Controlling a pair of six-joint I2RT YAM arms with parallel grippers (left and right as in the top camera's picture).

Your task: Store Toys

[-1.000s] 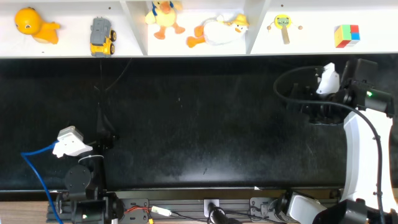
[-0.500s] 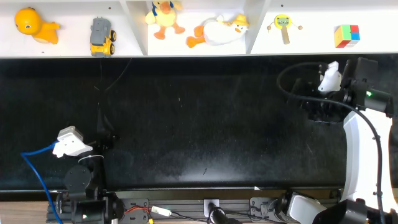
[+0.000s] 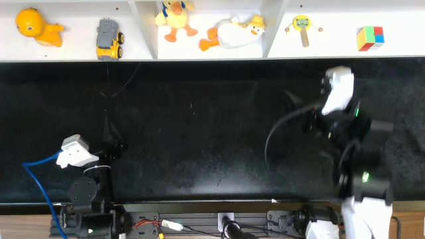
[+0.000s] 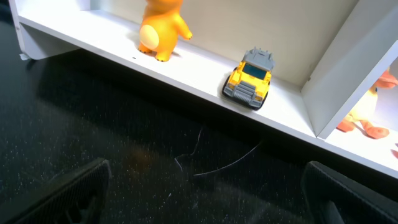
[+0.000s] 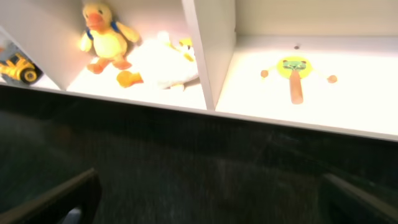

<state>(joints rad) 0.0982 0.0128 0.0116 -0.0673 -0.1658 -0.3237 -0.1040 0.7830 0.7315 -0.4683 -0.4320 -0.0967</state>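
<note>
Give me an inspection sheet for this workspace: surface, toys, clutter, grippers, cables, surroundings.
Surface: black mat, no toys on it.
Job's things: all in the white shelf. Left compartment: orange duck, toy truck. Middle compartment: yellow plush duck upright, white plush duck lying beside it. Right compartment: handle rattle, colour cube.
Clutter: thin pale strand on the mat near the shelf; cannot tell what it is.
Grippers: left gripper open and holding nothing; right gripper open and holding nothing.
Cables: blue cable by the left arm's base; black cable looping off the right arm.
Surroundings: metal rail with wires and a wood strip along the front edge.
</note>
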